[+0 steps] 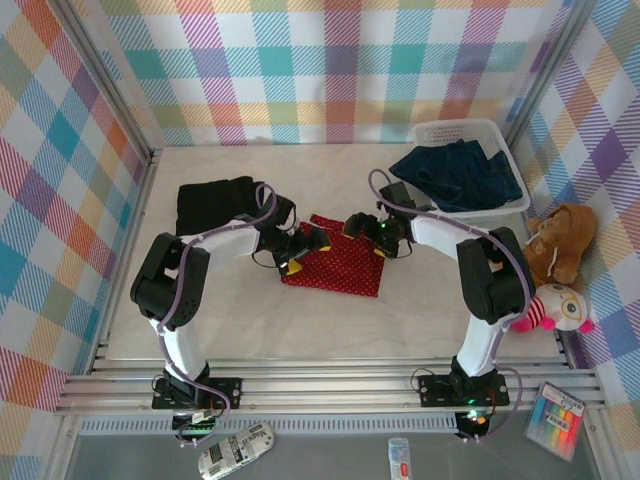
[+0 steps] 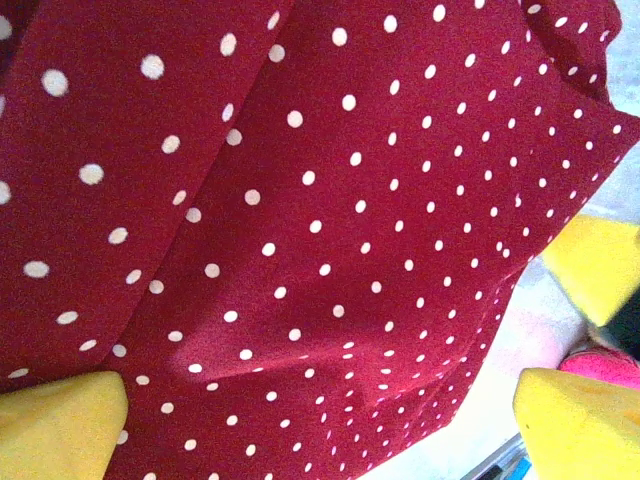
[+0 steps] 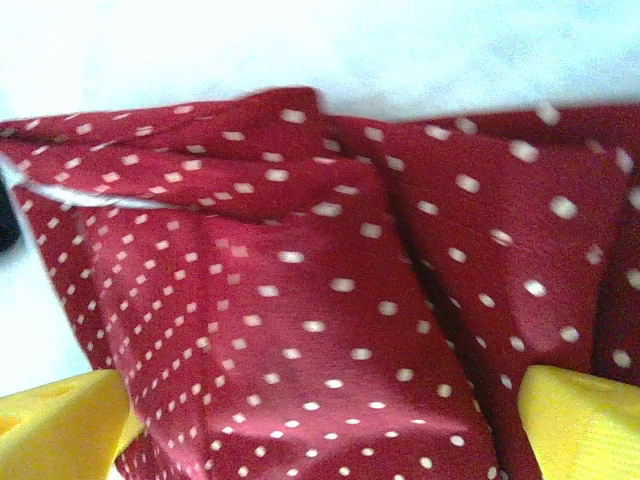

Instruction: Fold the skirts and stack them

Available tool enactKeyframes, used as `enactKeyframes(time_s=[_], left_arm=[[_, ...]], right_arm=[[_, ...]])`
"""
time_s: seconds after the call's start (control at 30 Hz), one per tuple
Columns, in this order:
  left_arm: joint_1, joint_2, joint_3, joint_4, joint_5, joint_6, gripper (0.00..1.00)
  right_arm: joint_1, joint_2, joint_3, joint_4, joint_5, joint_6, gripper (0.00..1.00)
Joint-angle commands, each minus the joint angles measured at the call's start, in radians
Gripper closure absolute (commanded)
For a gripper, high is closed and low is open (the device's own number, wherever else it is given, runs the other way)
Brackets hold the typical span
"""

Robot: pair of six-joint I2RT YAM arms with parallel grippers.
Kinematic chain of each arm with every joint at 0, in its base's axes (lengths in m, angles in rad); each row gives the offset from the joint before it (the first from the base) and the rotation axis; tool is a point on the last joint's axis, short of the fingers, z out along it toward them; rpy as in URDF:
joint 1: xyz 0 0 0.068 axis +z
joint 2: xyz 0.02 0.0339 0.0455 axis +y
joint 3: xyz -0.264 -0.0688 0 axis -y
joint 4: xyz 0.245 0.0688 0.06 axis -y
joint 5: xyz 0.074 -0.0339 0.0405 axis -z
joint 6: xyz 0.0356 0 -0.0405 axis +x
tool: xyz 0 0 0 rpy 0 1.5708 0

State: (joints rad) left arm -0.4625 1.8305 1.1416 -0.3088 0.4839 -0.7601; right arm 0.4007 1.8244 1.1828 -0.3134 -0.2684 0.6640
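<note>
Red white-dotted skirt (image 1: 338, 268) lying on table (image 1: 420, 310); left tool (image 1: 303, 251) and right tool (image 1: 366, 238) both spread wide over it.

Red white-dotted skirt (image 1: 335, 262), black skirt (image 1: 213, 203)

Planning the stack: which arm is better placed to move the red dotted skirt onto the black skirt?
Left, likely: the open left gripper hovers at the red dotted skirt's left edge, nearest the black skirt.

Nothing is reading legibly anywhere. A white printed packet (image 1: 235, 449) is lying just in front of the left arm's base (image 1: 195, 388), its print showing too small to decipher.
</note>
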Motion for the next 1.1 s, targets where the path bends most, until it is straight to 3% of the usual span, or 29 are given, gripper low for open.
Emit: enactKeyframes(time_s=[0.0,0.27,0.43,0.6,0.77,1.07], left_arm=[[0.003,-0.055,0.017,-0.082,-0.063,0.073,0.0],[0.005,-0.041,0.209,-0.385,-0.352,0.211,0.01],[0.004,0.046,0.328,-0.433,-0.489,0.359,0.11],[0.016,0.143,0.409,-0.371,-0.447,0.547,0.27],[0.048,0.229,0.498,-0.36,-0.33,0.621,0.39],[0.061,0.351,0.618,-0.382,-0.3,0.604,0.38]], right_arm=[[0.002,-0.011,0.107,-0.08,-0.048,-0.277,0.02],[0.003,0.143,0.339,-0.208,-0.035,-0.596,0.12],[0.003,0.274,0.516,-0.318,-0.085,-0.751,0.35],[0.004,0.36,0.626,-0.386,-0.16,-0.915,0.5],[0.004,0.455,0.756,-0.476,-0.232,-1.003,0.61],[0.028,0.587,0.913,-0.546,-0.285,-1.003,0.63]])
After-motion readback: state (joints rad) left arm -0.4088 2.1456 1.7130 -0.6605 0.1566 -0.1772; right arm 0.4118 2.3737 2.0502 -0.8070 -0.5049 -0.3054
